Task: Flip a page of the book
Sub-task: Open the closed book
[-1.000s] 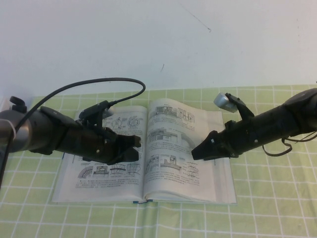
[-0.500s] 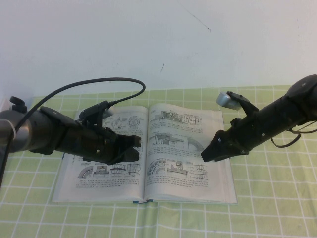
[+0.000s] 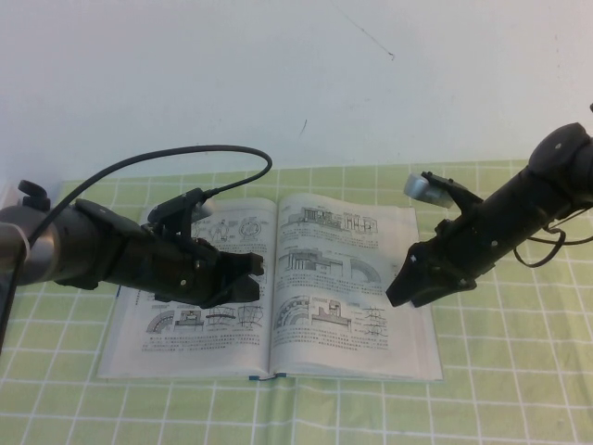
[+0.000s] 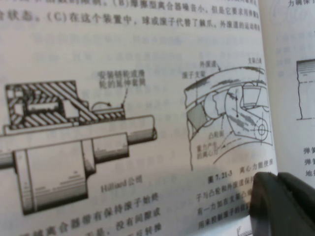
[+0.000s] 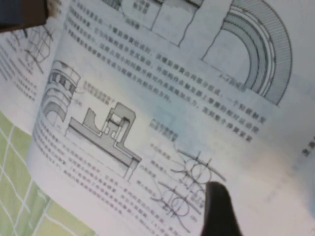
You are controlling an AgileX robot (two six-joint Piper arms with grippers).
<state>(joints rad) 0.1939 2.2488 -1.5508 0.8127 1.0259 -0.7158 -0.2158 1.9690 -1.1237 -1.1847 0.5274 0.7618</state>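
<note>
- A plain white wall (image 3: 278, 83) fills the upper half of the high view, from nine o'clock through twelve to three o'clock.
- The wall bears a thin dark scratch (image 3: 366, 35) toward one o'clock and a small dark mark (image 3: 303, 124) near the centre (both faint).
- A light green tablecloth (image 3: 500, 399) with a white grid covers the table across the lower half, from four o'clock round to eight o'clock.
- The cloth meets the wall along a nearly level line.
- Light is even and soft, with only dim shadows on the cloth.
</note>
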